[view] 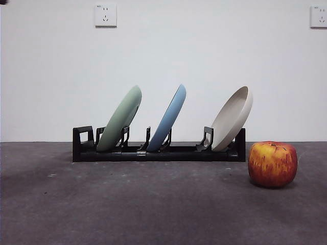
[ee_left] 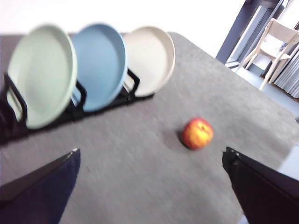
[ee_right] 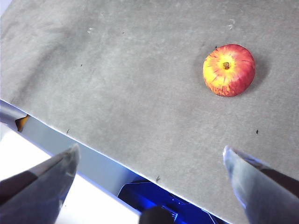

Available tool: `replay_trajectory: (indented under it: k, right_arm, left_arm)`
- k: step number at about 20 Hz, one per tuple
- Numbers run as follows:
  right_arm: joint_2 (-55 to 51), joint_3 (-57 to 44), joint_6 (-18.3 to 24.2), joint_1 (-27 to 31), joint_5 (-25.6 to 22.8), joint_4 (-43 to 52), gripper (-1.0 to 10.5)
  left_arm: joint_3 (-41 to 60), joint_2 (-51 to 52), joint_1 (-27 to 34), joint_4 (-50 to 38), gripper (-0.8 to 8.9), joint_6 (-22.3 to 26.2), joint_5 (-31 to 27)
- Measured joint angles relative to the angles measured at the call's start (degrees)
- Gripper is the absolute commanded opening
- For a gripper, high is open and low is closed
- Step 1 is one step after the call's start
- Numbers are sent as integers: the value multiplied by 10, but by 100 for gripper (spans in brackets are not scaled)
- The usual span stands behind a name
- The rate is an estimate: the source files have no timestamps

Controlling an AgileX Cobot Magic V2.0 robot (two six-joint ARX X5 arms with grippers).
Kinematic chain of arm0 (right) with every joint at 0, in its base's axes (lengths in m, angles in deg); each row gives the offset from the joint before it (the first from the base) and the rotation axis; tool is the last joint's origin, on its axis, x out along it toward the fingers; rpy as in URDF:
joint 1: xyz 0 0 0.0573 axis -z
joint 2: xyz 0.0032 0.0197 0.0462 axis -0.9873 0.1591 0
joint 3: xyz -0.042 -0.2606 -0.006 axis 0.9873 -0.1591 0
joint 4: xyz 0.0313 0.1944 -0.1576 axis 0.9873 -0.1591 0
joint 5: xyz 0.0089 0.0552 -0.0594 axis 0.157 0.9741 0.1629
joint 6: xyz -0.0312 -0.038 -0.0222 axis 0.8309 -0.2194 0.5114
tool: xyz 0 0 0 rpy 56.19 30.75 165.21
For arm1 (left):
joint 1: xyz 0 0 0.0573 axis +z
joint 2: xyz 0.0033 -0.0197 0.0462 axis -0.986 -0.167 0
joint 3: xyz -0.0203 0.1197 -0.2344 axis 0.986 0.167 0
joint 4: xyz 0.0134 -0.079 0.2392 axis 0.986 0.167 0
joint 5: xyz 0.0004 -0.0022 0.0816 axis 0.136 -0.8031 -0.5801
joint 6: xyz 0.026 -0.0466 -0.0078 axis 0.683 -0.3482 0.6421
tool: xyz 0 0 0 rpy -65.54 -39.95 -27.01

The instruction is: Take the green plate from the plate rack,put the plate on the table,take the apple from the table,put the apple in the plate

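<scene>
The green plate leans in the leftmost slot of the black plate rack, also seen as green plate on the plate rack. The red and yellow apple rests on the dark grey table right of the rack; the wrist views show it as apple and apple. My left gripper hovers open above the table, well short of the plates. My right gripper hangs open over the table's edge, away from the apple.
A blue plate and a beige plate stand in the same rack right of the green one. A pale chair stands beyond the table. The table's edge lies under my right gripper.
</scene>
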Motion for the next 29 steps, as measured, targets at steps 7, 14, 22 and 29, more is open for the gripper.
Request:
replay_trajectory:
  k: [7,14,22,29]
  right_arm:
    - [2,0,-2,0,0,0,721]
    - [15,0,-4,0,0,0,721]
    - [19,0,-5,0,0,0,720]
    - [19,0,-4,0,0,0,720]
  left_arm:
    - [-125,-259,-75,-137,628,5,-103]
    - [-257,-483,-123,-213,628,24,-190]
    - [-346,-654,-155,-255,628,41,-256]
    - [-347,-695,-155,-247,193,41,-257]
